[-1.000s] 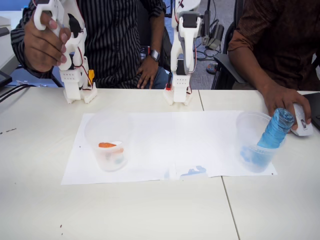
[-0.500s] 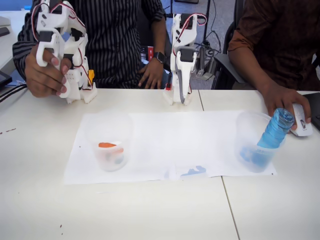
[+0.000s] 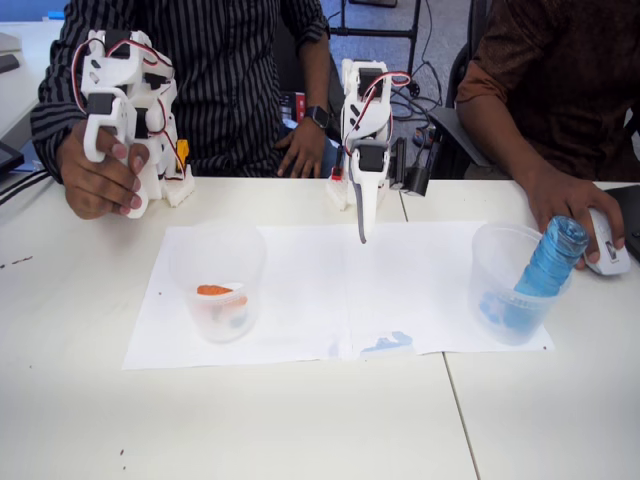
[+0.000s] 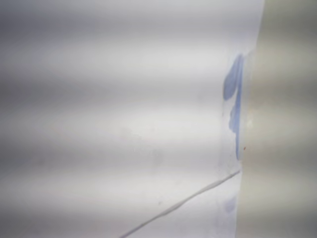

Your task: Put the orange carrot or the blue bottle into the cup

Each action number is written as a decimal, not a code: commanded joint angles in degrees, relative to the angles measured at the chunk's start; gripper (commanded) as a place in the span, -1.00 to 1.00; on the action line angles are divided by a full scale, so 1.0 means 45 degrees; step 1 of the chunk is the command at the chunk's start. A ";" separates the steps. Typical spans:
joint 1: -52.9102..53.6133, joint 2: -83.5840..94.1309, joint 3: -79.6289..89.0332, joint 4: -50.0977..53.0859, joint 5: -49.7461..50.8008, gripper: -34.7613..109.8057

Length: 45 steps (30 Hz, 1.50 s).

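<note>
while blue bottle (image 3: 552, 257) leans in cup (image 3: 497, 262), gripper (image 3: 362, 236) hangs over paper (image 3: 420, 285) w/ open room around.

A white robot arm at the table's far edge points its gripper (image 3: 362, 236) down, fingertips just above white paper (image 3: 300, 280), jaws seemingly together. Well right of the fingers, the blue bottle (image 3: 548, 262) leans inside the cup (image 3: 497, 262) — a person's hand (image 3: 568, 200) rests just beyond. Left of the fingers stands another clear cup (image 3: 218, 280) with the orange carrot in it.
</note>
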 commanded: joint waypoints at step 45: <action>-0.0059 0.2715 0.3652 -0.0352 0.0020 -0.18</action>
